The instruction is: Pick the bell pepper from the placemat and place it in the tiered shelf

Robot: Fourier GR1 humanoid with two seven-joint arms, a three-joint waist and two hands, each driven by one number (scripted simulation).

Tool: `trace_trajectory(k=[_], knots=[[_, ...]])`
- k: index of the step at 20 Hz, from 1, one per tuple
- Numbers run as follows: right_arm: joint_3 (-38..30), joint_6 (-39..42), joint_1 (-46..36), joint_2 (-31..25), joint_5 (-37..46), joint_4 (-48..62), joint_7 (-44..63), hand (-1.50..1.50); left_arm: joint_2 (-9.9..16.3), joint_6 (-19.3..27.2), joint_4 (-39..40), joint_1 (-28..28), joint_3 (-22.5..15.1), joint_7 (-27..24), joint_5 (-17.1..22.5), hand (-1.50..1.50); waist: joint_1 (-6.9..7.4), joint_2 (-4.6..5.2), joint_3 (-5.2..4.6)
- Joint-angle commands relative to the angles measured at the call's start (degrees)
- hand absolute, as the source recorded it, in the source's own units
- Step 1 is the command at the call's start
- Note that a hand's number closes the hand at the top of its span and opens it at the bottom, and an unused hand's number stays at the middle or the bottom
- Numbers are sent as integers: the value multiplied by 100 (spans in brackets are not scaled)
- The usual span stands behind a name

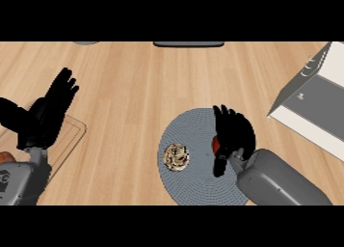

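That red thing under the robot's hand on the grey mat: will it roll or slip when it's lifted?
Hard to judge: the right hand hides nearly all of the bell pepper; only a red sliver shows. If rounded, it might roll once nudged. The woven-looking placemat probably curbs sliding. Whether the fingers are round it cannot be told.

A kitchen — the pale wood-plank counter (146, 82) carries a round grey woven placemat (195, 188) with a small pastry-like bite of food (177, 157) on it, beside a white-and-grey shelf unit (324, 103).
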Motion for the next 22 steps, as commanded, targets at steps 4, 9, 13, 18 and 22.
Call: trace_trajectory(k=[4, 9, 13, 18, 22], knots=[[-253, -10, 278, 593, 617, 486, 239, -150, -88, 30, -135, -183, 40, 299, -198, 0, 1, -2, 2], [-655, 67, 327, 739, 877, 1213, -450, -150, -190, -52, 134, -444, 211, 291, -244, 0, -5, 5, 2], [-706, -112, 861, 639, 1079, 1264, -955, 150, -372, -183, 281, -93, 149, -208, -398, 0, -18, 7, 1], [-705, 422, 423, 651, 1483, 1164, -1109, 150, -75, -519, 229, -252, 556, 81, -114, 0, -8, 0, 1], [-784, -200, 614, 737, 1952, 1617, -1761, 150, -453, -143, -394, 99, 173, 283, -496, 0, 19, -4, 4]])
